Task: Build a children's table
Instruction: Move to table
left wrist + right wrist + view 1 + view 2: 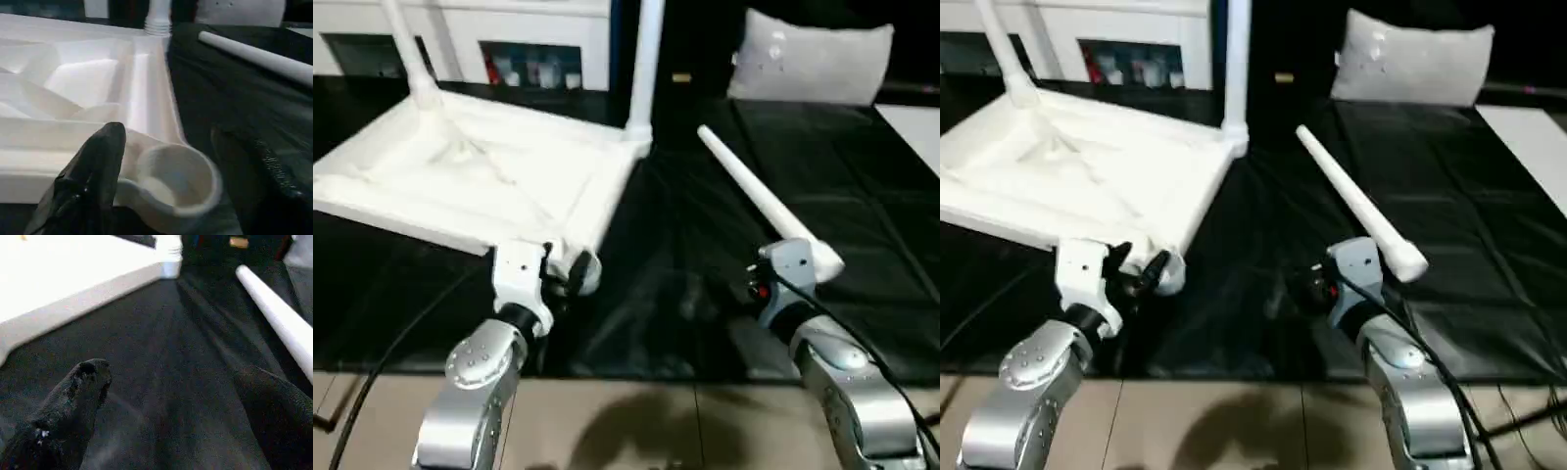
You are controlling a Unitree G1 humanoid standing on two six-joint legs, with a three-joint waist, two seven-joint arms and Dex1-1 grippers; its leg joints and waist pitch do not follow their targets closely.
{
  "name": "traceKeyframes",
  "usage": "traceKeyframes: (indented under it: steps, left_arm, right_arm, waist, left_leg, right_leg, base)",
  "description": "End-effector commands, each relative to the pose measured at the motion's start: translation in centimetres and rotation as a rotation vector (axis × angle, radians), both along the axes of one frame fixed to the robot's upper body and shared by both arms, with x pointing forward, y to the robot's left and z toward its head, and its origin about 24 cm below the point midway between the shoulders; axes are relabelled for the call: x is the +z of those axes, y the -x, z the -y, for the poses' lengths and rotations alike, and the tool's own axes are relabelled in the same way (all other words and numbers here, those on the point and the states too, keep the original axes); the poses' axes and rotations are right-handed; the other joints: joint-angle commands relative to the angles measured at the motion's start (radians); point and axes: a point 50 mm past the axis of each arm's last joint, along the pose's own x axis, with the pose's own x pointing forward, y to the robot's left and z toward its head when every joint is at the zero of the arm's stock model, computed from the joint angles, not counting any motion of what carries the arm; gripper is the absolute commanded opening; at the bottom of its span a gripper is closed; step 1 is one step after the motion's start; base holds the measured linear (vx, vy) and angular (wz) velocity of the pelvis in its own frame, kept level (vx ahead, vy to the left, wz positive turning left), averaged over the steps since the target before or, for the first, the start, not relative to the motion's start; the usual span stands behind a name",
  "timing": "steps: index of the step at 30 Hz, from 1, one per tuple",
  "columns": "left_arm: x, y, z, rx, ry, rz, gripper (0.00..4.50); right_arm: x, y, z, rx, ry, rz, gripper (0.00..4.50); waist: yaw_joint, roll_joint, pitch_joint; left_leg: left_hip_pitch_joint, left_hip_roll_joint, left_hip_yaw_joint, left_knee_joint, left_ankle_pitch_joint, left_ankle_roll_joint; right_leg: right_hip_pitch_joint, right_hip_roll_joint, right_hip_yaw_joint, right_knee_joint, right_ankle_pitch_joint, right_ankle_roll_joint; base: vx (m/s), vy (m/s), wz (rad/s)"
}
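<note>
The children's table top lies upside down on the black cover, ribbed underside up. Two white legs stand screwed into its far corners, one at the left and one at the right. A loose leg lies on the cover to the right. My left gripper is open at the near right corner socket, one finger on each side of it, the left finger close against the rim. My right gripper is open over bare cover, with the loose leg's thick end just beside it.
A white cabinet with glass doors stands behind the table top. A grey pillow lies at the back right. The black cover ends at a tan strip near me. A black cable runs by my left arm.
</note>
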Motion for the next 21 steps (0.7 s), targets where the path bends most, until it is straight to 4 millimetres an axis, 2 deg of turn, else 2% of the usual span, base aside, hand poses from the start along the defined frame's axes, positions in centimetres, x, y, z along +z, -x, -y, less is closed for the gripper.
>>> traceKeyframes:
  steps: [1, 2, 3, 4, 5, 6, 7, 8, 9, 10, 11, 12, 13, 14, 15, 16, 17, 18, 19, 20, 21]
  left_arm:
    - [0.13, 0.06, -0.24, 0.010, -0.005, 0.004, 3.44]
    - [0.12, 0.07, -0.23, 0.009, -0.006, 0.004, 3.54]
    - [0.11, 0.09, -0.22, 0.008, -0.009, 0.003, 3.61]
    - [0.09, 0.10, -0.22, 0.007, -0.010, 0.002, 3.80]
    - [0.09, 0.10, -0.21, 0.007, -0.011, 0.002, 3.88]
    - [0.05, 0.11, -0.24, 0.006, -0.013, 0.000, 3.88]
    - [0.02, 0.10, -0.25, 0.005, -0.014, -0.001, 4.06]
    - [-0.02, 0.10, -0.24, 0.003, -0.016, -0.002, 4.15]
    - [-0.02, 0.05, -0.19, -0.006, -0.025, -0.002, 4.15]
    - [-0.02, 0.03, -0.18, -0.012, -0.032, -0.002, 4.28]
    - [0.00, -0.01, -0.16, -0.017, -0.037, 0.000, 4.37]
    - [0.05, -0.08, -0.16, -0.020, -0.043, 0.003, 4.37]
    - [0.05, -0.08, -0.16, -0.021, -0.044, 0.004, 4.45]
    - [0.06, -0.10, -0.15, -0.022, -0.047, 0.005, 4.45]
    - [0.07, -0.10, -0.15, -0.023, -0.047, 0.005, 4.45]
    - [0.06, -0.10, -0.12, -0.024, -0.047, 0.005, 4.45]
    - [0.04, -0.09, -0.09, -0.026, -0.049, 0.005, 4.45]
    - [0.00, -0.07, -0.03, -0.031, -0.054, 0.004, 4.45]
    - [-0.02, -0.07, 0.01, -0.034, -0.056, 0.004, 4.45]
    - [-0.03, -0.07, 0.02, -0.036, -0.058, 0.004, 4.45]
    - [-0.02, -0.09, 0.03, -0.037, -0.059, 0.005, 4.45]
  right_arm:
    - [0.21, -0.10, -0.34, 0.024, 0.001, 0.009, 4.50]
    - [0.19, -0.09, -0.34, 0.024, 0.001, 0.008, 4.50]
    - [0.17, -0.08, -0.34, 0.025, 0.001, 0.008, 4.50]
    - [0.19, -0.06, -0.37, 0.028, 0.001, 0.008, 4.50]
    - [0.21, -0.04, -0.38, 0.030, 0.000, 0.008, 4.50]
    - [0.23, -0.05, -0.41, 0.032, 0.003, 0.010, 4.50]
    - [0.23, -0.05, -0.42, 0.033, 0.005, 0.011, 4.50]
    - [0.22, -0.06, -0.43, 0.034, 0.007, 0.011, 4.50]
    - [0.18, -0.10, -0.38, 0.031, 0.010, 0.008, 4.50]
    - [0.14, -0.13, -0.38, 0.029, 0.012, 0.005, 4.50]
    - [-0.02, -0.16, -0.29, 0.018, 0.009, -0.011, 4.50]
    - [0.00, -0.25, -0.27, 0.020, 0.014, -0.006, 4.50]
    - [0.01, -0.26, -0.27, 0.021, 0.014, -0.005, 4.50]
    - [0.08, -0.31, -0.25, 0.024, 0.018, 0.001, 4.50]
    - [0.09, -0.33, -0.25, 0.024, 0.020, 0.002, 4.50]
    - [0.17, -0.38, -0.22, 0.028, 0.024, 0.009, 4.50]
    - [0.23, -0.44, -0.19, 0.028, 0.026, 0.011, 4.50]
    - [0.46, -0.63, -0.06, 0.027, 0.035, 0.023, 4.50]
    - [0.60, -0.74, 0.01, 0.027, 0.039, 0.031, 4.50]
    - [0.72, -0.84, 0.10, 0.025, 0.040, 0.034, 4.50]
    - [0.80, -0.94, 0.19, 0.022, 0.045, 0.036, 4.50]
  waist:
    - [-0.050, 0.032, -0.068]
    - [-0.060, 0.022, -0.064]
    - [-0.053, 0.014, -0.051]
    - [-0.063, -0.014, -0.048]
    - [-0.058, -0.022, -0.040]
    - [-0.025, -0.045, -0.049]
    - [0.002, -0.060, -0.052]
    - [0.013, -0.049, -0.049]
    - [0.014, -0.054, -0.049]
    - [0.017, -0.024, -0.034]
    - [0.006, 0.011, -0.037]
    - [-0.029, 0.013, -0.010]
    - [-0.030, 0.019, -0.037]
    - [-0.031, 0.012, -0.039]
    - [-0.031, 0.003, -0.039]
    - [-0.021, -0.052, -0.038]
    - [-0.001, -0.044, -0.035]
    - [0.026, -0.063, -0.073]
    - [0.035, -0.059, -0.085]
    - [0.042, -0.050, -0.076]
    - [0.027, -0.044, -0.067]
  left_leg:
    - [0.143, 0.148, -0.116, -0.124, 0.113, 0.234]
    - [0.161, 0.175, -0.139, -0.126, 0.120, 0.317]
    - [0.147, 0.171, -0.131, -0.126, 0.122, 0.428]
    - [0.128, 0.125, -0.093, -0.121, 0.077, 0.462]
    - [0.094, 0.072, -0.057, -0.115, 0.029, 0.441]
    - [0.016, -0.040, 0.015, -0.048, -0.009, 0.367]
    - [-0.037, -0.039, 0.009, 0.014, -0.009, 0.277]
    - [-0.050, -0.024, -0.001, 0.030, 0.007, 0.228]
    - [-0.059, -0.023, -0.002, 0.031, 0.026, 0.187]
    - [-0.053, -0.003, -0.003, -0.029, 0.084, 0.127]
    - [0.050, 0.026, 0.030, -0.068, 0.010, 0.027]
    - [0.098, 0.087, 0.000, -0.144, -0.225, -0.056]
    - [0.181, 0.163, -0.024, -0.177, -0.317, -0.088]
    - [0.192, 0.178, -0.022, -0.184, -0.304, -0.081]
    - [0.199, 0.178, 0.005, -0.181, -0.214, -0.044]
    - [0.090, 0.077, 0.036, -0.145, -0.175, 0.055]
    - [0.023, -0.007, 0.078, -0.093, -0.178, 0.082]
    - [-0.007, -0.033, 0.052, 0.026, -0.118, 0.131]
    - [-0.105, -0.024, 0.008, 0.074, 0.011, 0.125]
    - [-0.105, -0.019, -0.003, 0.065, 0.041, 0.110]
    - [-0.110, -0.009, -0.012, 0.030, 0.130, 0.081]
  right_leg:
    - [-0.066, -0.089, -0.015, 0.034, -0.087, -0.128]
    - [-0.094, -0.106, -0.008, 0.063, -0.102, -0.090]
    - [-0.112, -0.121, -0.008, 0.090, -0.088, -0.019]
    - [-0.106, -0.137, 0.009, 0.062, -0.021, -0.015]
    - [-0.074, -0.143, 0.016, 0.014, 0.004, -0.032]
    - [0.027, -0.179, 0.081, -0.060, -0.014, -0.113]
    - [0.102, -0.253, 0.146, -0.110, -0.170, -0.225]
    - [0.118, -0.272, 0.151, -0.116, -0.221, -0.268]
    - [0.124, -0.256, 0.140, -0.116, -0.238, -0.291]
    - [0.104, -0.200, 0.082, -0.111, -0.242, -0.295]
    - [0.032, -0.135, 0.088, -0.117, -0.307, -0.252]
    - [-0.020, -0.074, 0.036, -0.050, -0.298, -0.150]
    - [-0.074, -0.093, 0.010, 0.035, -0.184, -0.093]
    - [-0.083, -0.107, 0.003, 0.054, -0.118, -0.075]
    - [-0.102, -0.132, -0.001, 0.060, -0.018, -0.060]
    - [-0.019, -0.160, 0.021, -0.008, 0.066, -0.077]
    - [0.054, -0.170, 0.076, -0.055, 0.001, -0.095]
    - [0.130, -0.270, 0.174, -0.100, -0.068, -0.208]
    - [0.197, -0.275, 0.172, -0.066, 0.127, -0.281]
    - [0.173, -0.264, 0.158, -0.065, 0.244, -0.302]
    - [0.144, -0.222, 0.086, -0.051, 0.363, -0.315]
  base:
    - [0.178, 0.012, -0.02]
    - [0.178, 0.012, -0.02]
    - [0.148, 0.012, 0.17]
    - [0.079, -0.007, 0.08]
    - [0.079, -0.007, 0.08]
    - [0.063, -0.043, 0.04]
    - [0.070, -0.058, 0.03]
    - [0.070, -0.058, 0.03]
    - [0.084, -0.042, -0.07]
    - [0.068, -0.004, -0.06]
    - [0.068, -0.004, -0.06]
    - [0.036, 0.019, -0.39]
    - [0.061, 0.006, -0.65]
    - [0.061, 0.006, -0.65]
    - [0.113, -0.012, -0.57]
    - [0.083, -0.043, -0.38]
    - [0.083, -0.043, -0.38]
    - [0.092, -0.056, -0.16]
    - [0.139, -0.028, -0.08]
    - [0.139, -0.028, -0.08]
    - [0.126, -0.018, -0.05]
